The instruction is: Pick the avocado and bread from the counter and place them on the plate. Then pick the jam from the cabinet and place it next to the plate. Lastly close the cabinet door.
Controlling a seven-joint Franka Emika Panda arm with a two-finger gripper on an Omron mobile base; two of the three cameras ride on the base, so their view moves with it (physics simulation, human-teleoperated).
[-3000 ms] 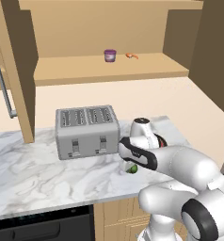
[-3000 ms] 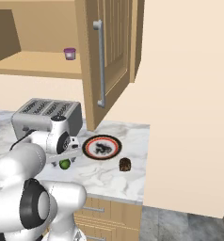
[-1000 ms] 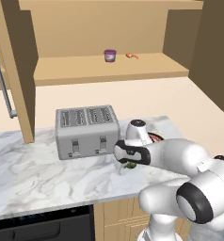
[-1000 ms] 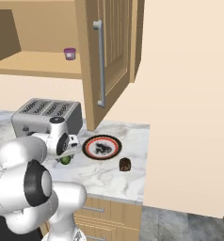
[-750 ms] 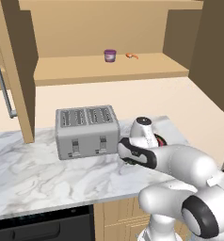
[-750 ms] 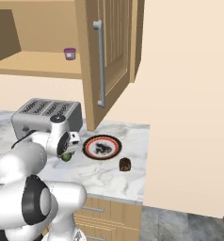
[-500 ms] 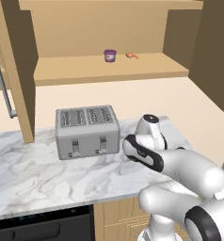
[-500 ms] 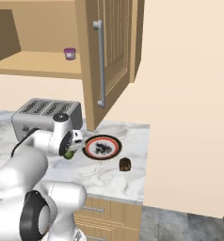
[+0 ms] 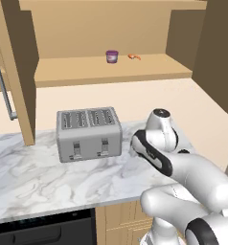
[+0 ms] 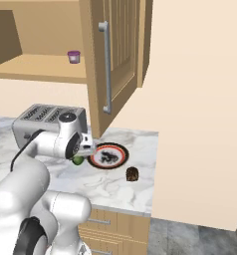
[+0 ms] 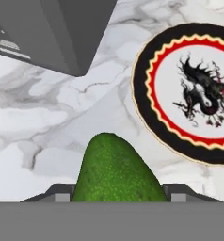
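Avocado (image 11: 117,169) sits pinched between the fingers of the gripper (image 10: 83,152), its green body rising at the bottom centre of the hand view, lifted clear of the marble counter (image 11: 52,117). In the right base view the avocado shows as a green spot just under the hand, left of centre, right beside the plate (image 10: 109,155). The plate fills the right side of the hand view (red ring, dark outer band, dark marking on white), so the fruit is probably being carried sideways toward it and is not yet over the rim. The toaster (image 9: 89,133) stands at centre left of the left base view. Bread (image 10: 132,174) lies on the counter below the plate, untouched. Jam (image 9: 111,56) waits on the open cabinet (image 10: 118,55) shelf, upper centre, beside a tiny orange item (image 9: 133,57).
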